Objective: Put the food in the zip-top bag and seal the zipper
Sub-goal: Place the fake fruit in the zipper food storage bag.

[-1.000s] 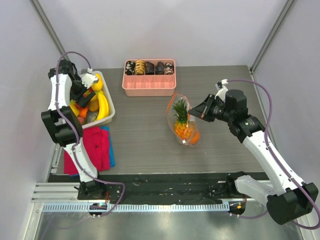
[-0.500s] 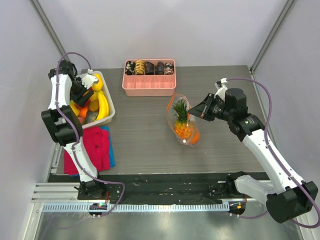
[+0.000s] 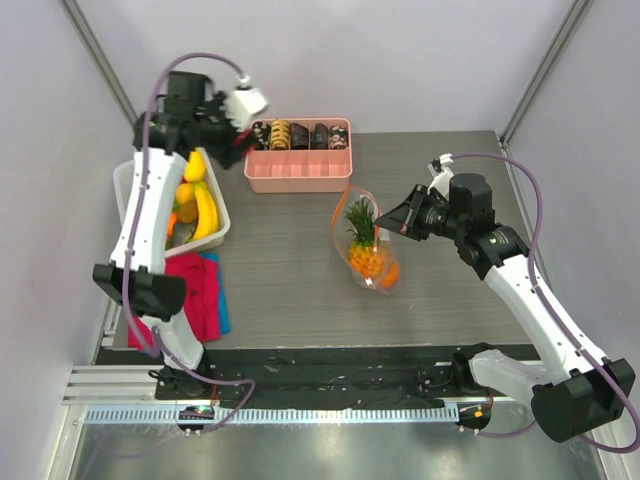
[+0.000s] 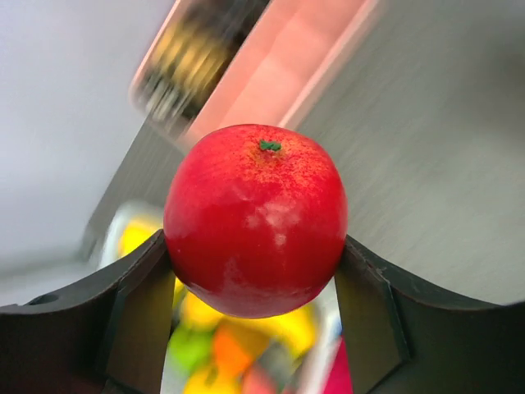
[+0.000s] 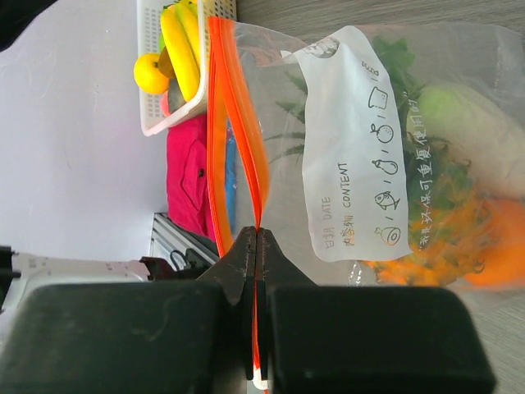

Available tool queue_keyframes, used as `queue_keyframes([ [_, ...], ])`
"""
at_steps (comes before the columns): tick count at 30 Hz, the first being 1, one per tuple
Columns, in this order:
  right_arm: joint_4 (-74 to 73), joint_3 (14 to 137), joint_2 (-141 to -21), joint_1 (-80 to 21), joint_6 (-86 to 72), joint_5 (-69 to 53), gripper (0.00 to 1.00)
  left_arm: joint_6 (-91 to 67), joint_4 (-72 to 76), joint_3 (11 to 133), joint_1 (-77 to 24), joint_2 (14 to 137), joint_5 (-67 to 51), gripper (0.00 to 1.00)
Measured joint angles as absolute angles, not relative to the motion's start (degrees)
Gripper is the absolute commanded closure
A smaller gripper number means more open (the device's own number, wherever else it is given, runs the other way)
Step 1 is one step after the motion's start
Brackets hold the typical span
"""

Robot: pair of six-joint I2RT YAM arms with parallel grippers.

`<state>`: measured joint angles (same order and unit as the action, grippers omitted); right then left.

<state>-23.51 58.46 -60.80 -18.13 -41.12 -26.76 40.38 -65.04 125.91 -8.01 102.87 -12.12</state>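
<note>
Left end effector [image 4: 256, 267] grips the round red fruit [image 4: 254, 205] near the pink tray [image 3: 300, 172]. Right end effector [image 5: 256, 243] is pressed together on the zip-top bag's [image 5: 353, 156] zipper [image 5: 220, 123].

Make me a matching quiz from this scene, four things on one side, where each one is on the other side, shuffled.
1 red fruit
2 pineapple
3 bananas
4 zipper

A inside the zip-top bag
B pinched by the right fingers
C between the left fingers
D in the white basket

Pairs: 1-C, 2-A, 3-D, 4-B
</note>
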Motion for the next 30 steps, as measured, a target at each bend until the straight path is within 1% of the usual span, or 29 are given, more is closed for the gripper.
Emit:
queue_keyframes([
  [3, -24.08, 59.00, -60.80, -18.13, -40.80, -26.89, 0.99, 32.40, -62.87, 125.93, -20.60, 98.59, -18.09, 0.64],
  [6, -24.36, 59.40, -60.80, -18.13, -40.62, -27.05, 0.99, 24.80, -59.59, 124.49, -29.63, 95.98, -21.17, 0.65],
  [9, -24.58, 59.48, -60.80, -18.13, -40.62, -27.20, 0.99, 19.62, -55.72, 121.45, -37.36, 95.29, -21.39, 0.69],
  [13, -25.02, 59.53, -60.80, -18.13, -40.58, -27.22, 0.99, 16.69, -52.66, 114.91, -45.71, 96.31, -19.40, 0.72],
  [16, -26.04, 59.72, -60.77, -18.13, -39.68, -26.37, 0.99, 15.29, -50.81, 108.49, -48.84, 96.92, -17.30, 0.72],
  [20, -27.35, 59.81, -60.71, -17.30, -39.31, -26.79, 0.99, 14.87, -49.32, 102.74, -49.76, 97.10, -12.93, 0.71],
  [30, -26.70, 59.92, -60.90, -17.52, -37.74, -32.91, 0.99, 11.35, -41.52, 101.80, -50.19, 102.61, -4.23, 0.61],
])
